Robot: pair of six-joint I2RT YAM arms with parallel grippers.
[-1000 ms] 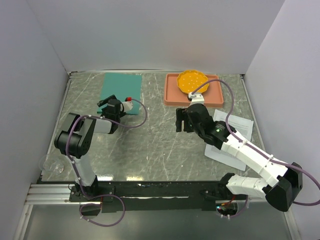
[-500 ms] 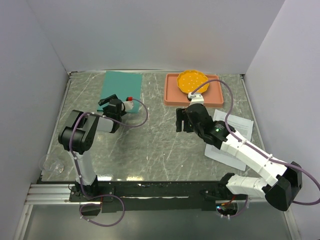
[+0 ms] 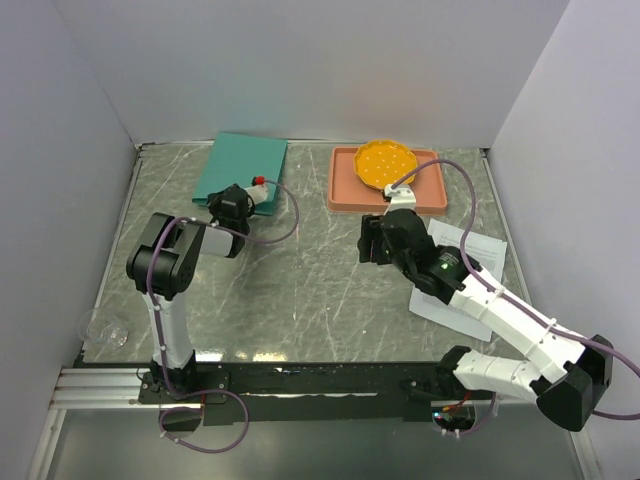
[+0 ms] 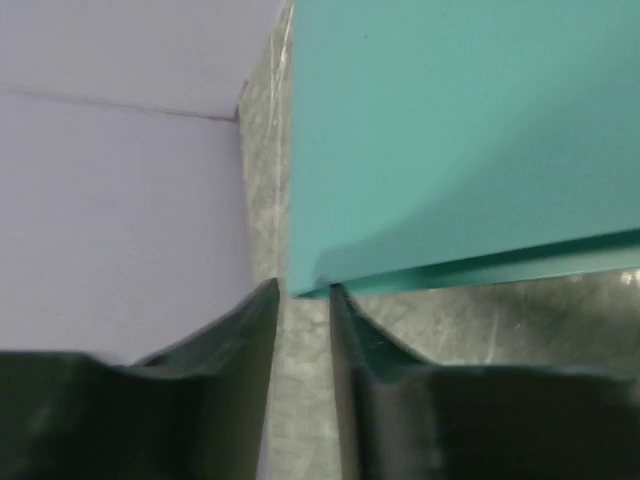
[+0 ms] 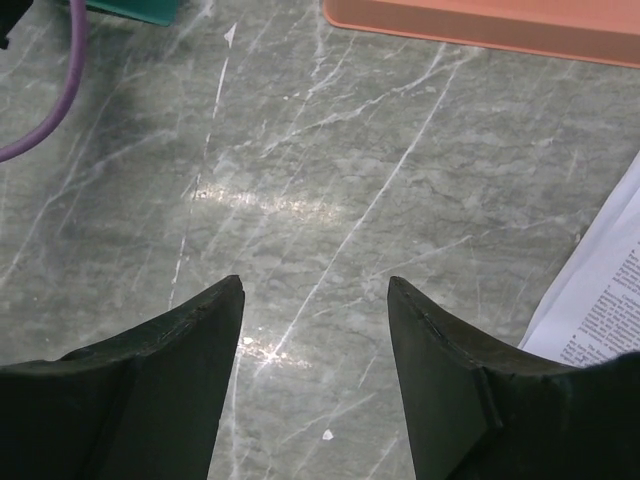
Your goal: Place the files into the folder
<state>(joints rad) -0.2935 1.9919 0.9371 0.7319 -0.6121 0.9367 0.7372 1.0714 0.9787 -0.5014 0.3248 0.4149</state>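
Your left tool (image 4: 300, 292) sits right at the near corner of the folder (image 3: 245, 162). Its jaws are drawn narrow, with only a slit between them. The teal corner meets that slit, but I cannot tell whether the jaws actually pinch it. The folder lies at the far left of the bench (image 3: 300, 290), with its long axis running away from you toward the back wall. A darker teal strip shows under its near edge, so I judge the top leaf is slightly raised.

On the other side, your right tool (image 5: 315, 290) hangs spread wide over bare marble, holding nothing. The files (image 3: 485, 245) lie just to its right, partly under that arm's forearm, white sheets skewed a little on the bench. In the right wrist view only their printed corner shows at the frame's edge.

The relation that matters is this: folder far left, files near right, well apart, with open bench between them. The right arm is plainly the nearer one to the sheets and the left arm to the folder.
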